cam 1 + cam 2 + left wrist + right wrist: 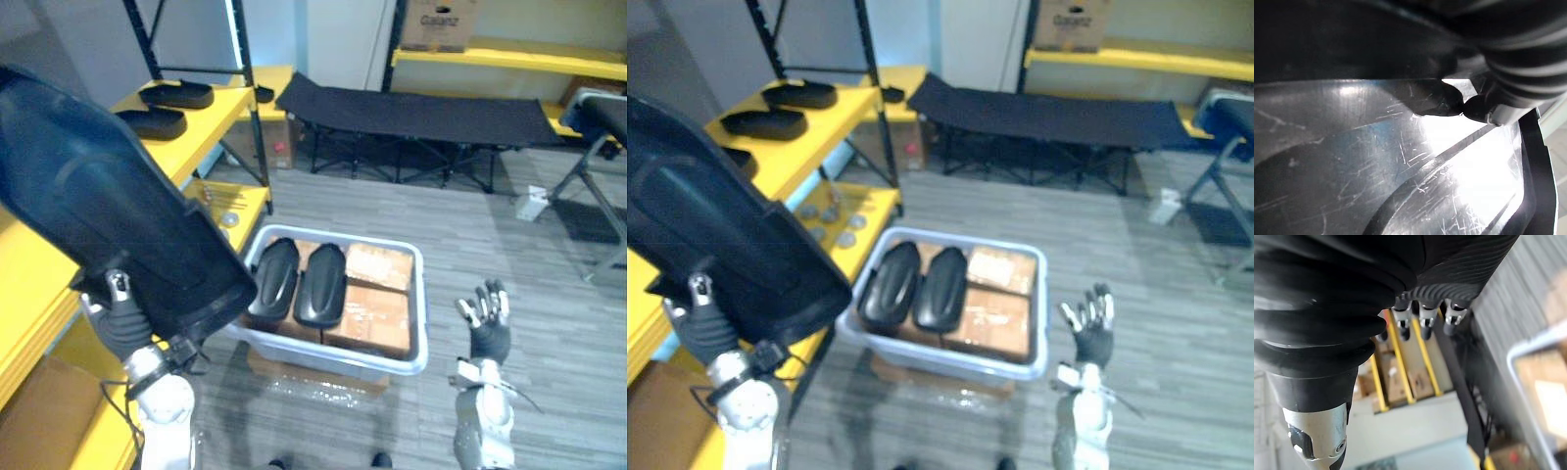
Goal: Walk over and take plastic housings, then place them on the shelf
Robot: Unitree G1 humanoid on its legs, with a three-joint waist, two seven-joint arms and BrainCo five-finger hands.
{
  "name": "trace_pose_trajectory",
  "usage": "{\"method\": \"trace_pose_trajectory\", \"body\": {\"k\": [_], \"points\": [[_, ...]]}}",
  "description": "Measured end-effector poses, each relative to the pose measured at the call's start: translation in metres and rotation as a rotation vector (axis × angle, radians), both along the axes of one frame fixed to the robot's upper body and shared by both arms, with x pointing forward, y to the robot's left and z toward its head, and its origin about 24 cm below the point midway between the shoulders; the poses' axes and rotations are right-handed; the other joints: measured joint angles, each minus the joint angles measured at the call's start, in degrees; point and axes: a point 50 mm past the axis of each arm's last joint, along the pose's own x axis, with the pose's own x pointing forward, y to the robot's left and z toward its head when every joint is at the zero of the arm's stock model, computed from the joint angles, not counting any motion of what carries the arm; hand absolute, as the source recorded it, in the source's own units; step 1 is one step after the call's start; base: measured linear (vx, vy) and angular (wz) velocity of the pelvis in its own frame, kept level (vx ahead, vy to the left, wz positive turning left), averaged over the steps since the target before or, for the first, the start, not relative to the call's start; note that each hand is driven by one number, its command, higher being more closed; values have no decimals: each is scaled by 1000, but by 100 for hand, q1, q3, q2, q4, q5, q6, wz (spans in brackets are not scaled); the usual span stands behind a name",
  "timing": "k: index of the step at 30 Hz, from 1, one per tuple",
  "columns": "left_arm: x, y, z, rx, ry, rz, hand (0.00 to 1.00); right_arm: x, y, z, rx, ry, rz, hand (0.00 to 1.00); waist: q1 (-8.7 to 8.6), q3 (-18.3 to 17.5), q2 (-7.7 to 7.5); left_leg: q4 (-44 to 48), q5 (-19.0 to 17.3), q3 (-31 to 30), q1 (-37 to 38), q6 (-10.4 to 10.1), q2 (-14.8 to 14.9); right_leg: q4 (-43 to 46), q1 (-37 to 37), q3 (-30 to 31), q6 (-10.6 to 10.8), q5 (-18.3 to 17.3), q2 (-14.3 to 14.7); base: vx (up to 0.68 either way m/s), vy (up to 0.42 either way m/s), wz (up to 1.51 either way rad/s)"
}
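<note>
**Housing (98,196) up in the left hand (120,323)**

Left hand is clamped on the lower end of the big black housing, thumb pressed on the near face and the rest of the fingers tucked behind it. The housing stands well off the floor. Its long axis slants from high on the robot's left down toward the middle, with the lower end aimed at the bin (343,238). Nearly all of the shell rises above and beyond the hand, which grips it from underneath. From where I stand, the left wrist view shows a dark fingertip (1437,100) flat on the scratched, glossy plastic.

The right hand (487,328) hangs free to the right of the bin, fingers straight and spread, holding nothing.

Between the two hands the grey bin sits on the floor (509,225). The bin housings (274,279), two of them, lie side by side in its left half, long axes running away from the robot. Brown boxes (377,294) fill the right half beside them.

To the left stands the yellow shelf (211,127). Three shelf housings (176,94) lie flat on its upper level. Farther back a black cot (411,113) stretches across grey plank flooring, and a carton (438,24) rests on another yellow rack (509,61) behind it.
</note>
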Motion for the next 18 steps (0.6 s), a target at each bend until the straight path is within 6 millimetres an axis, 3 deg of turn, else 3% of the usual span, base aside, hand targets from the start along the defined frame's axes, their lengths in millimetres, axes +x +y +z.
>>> {"method": "trace_pose_trajectory", "body": {"k": [5, 10, 16, 18], "points": [[-22, 25, -3, 22, 35, 153, 100, 17, 19, 8, 35, -19, 111, 0, 242, -30, 7, 11, 18, -443, -196, -19, -35, 45, 103, -463, 24, -102, -6, 40, -25, 50], [-60, 48, -12, 36, 118, 333, 100, 34, 45, 11, 21, -9, 231, 0, 706, -52, 46, 21, 114, -1209, -267, 15, -223, 52, 477, -1270, 88, -218, -95, 83, -7, 76], [-103, 61, -25, 16, 226, 483, 100, 49, 79, 7, -16, 40, 370, 0, 1244, -65, 32, 42, 147, -1758, -315, 56, -445, 55, 776, -1778, 135, -343, -227, 56, 29, 55], [-115, 63, -27, -8, 224, 521, 100, 53, 90, 6, -40, 54, 414, 0, 1338, -54, 13, 51, 146, -1870, -305, 54, -476, 140, 830, -1872, 139, -455, -254, 32, 5, 34]]}}
